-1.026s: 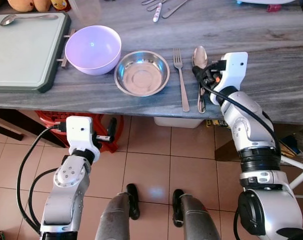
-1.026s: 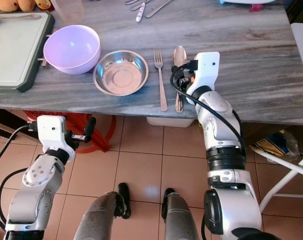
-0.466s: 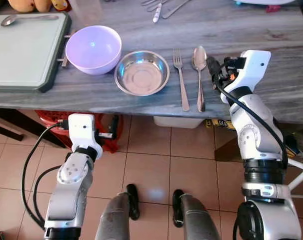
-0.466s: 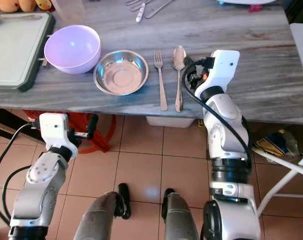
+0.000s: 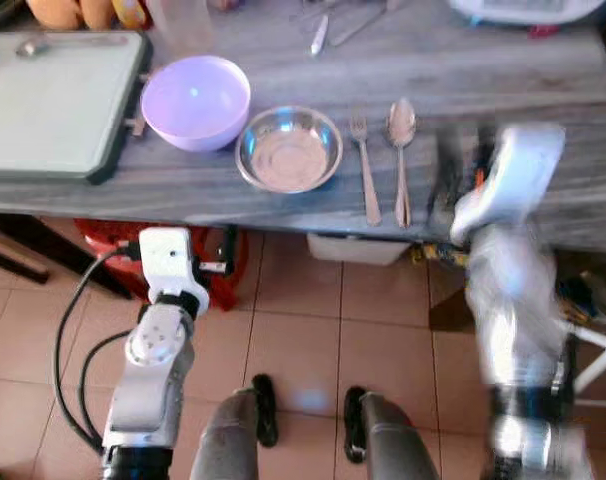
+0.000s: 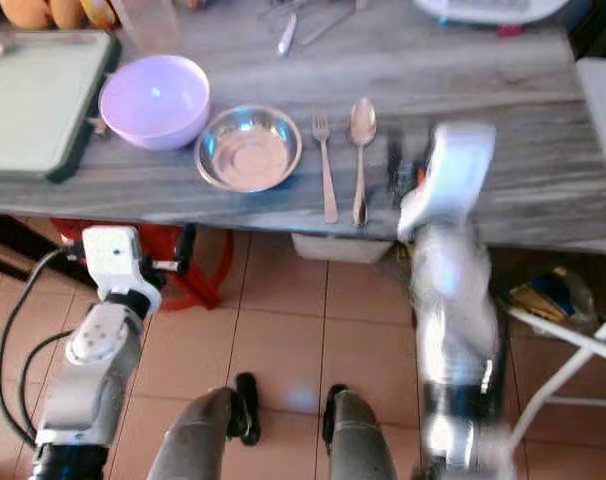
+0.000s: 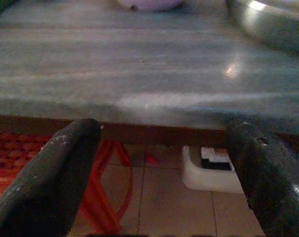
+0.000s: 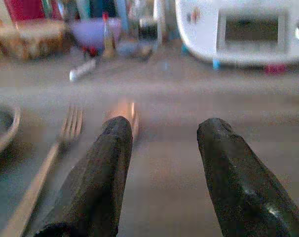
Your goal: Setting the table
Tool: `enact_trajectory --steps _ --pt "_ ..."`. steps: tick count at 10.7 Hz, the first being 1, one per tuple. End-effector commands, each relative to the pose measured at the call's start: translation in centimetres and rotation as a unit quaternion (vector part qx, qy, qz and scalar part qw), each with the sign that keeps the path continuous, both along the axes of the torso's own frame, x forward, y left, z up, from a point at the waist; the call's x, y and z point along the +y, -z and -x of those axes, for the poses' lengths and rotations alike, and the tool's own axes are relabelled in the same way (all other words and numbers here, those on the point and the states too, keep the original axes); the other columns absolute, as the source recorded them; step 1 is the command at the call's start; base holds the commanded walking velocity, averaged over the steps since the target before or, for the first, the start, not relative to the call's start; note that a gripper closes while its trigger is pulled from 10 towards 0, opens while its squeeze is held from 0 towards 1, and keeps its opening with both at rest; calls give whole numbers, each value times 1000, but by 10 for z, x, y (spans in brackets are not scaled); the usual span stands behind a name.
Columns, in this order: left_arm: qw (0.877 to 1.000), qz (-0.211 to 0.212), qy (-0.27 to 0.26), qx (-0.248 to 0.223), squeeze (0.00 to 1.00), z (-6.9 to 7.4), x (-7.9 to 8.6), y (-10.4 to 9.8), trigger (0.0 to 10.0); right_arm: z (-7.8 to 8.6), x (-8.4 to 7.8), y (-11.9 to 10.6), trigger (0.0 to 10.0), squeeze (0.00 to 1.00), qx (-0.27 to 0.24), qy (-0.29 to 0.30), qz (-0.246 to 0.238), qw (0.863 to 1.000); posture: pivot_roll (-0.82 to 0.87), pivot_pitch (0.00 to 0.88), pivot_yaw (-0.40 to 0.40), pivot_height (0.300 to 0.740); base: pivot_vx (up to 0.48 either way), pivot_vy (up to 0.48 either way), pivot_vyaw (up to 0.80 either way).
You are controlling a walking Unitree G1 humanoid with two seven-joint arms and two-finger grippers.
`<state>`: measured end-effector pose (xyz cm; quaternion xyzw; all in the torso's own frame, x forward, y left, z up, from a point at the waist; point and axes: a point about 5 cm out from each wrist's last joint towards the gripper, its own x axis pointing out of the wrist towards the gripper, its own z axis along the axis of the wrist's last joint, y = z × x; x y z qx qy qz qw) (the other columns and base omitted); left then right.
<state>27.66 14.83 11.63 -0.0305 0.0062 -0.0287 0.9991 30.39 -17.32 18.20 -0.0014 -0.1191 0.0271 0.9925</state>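
On the grey marble table [image 5: 283,195] a purple bowl [image 5: 195,102] and a steel bowl [image 5: 289,150] sit side by side. Right of them a fork [image 5: 363,165] and a spoon [image 5: 400,150] lie parallel, handles toward the front edge. My right gripper [image 5: 451,165], blurred by motion, hovers just right of the spoon, apart from it. In the right wrist view its fingers [image 8: 110,158] stand open with nothing between them, and the fork [image 8: 56,148] lies off to one side. My left gripper [image 5: 228,255] is open below the table's front edge.
A pale green tray [image 5: 53,100] with a spoon on it lies at the table's left. Loose cutlery [image 5: 323,25] and a white appliance [image 8: 238,29] stand at the back. A red stool [image 7: 21,158] and a white box [image 7: 213,168] sit under the table.
My right gripper has left the spoon's handle and drawn away to the right, now blurred. The spoon stays beside the fork. The camera has shifted slightly.
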Motion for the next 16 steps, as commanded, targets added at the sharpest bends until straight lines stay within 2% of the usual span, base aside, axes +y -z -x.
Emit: enact_trajectory --steps 1,2,3,4,5,12,16 --pt "1000 -3 -8 -4 0 -2 3 1 10000 7 8 -8 10000 773 -26 -3 7 1000 -36 139 43 740 0 0 0" --pt "1000 2 -11 -12 0 -7 3 -2 10000 11 11 -3 10000 1000 -25 -1 9 1000 -43 122 43 740 0 0 0" --pt "1000 5 -11 -21 0 -13 1 -6 10000 11 13 1 10000 1000 -23 4 17 1000 -48 106 43 740 0 0 0" --pt "1000 6 -10 -24 0 -15 0 -6 10000 11 14 1 10000 129 -24 9 26 999 -52 99 46 740 0 0 0" --pt "1000 6 -9 -24 0 -15 0 -4 10000 11 13 2 10000 0 -22 8 24 999 -55 94 49 740 -259 0 0" --pt "1000 5 -12 -28 0 -20 1 -3 10000 7 12 13 10000 0 -3 8 26 1000 -53 79 45 740 -308 0 0" --pt "999 9 -4 -37 0 -20 1 -5 10000 6 13 12 10000 0 -3 9 25 1000 -51 85 45 740 0 0 0"
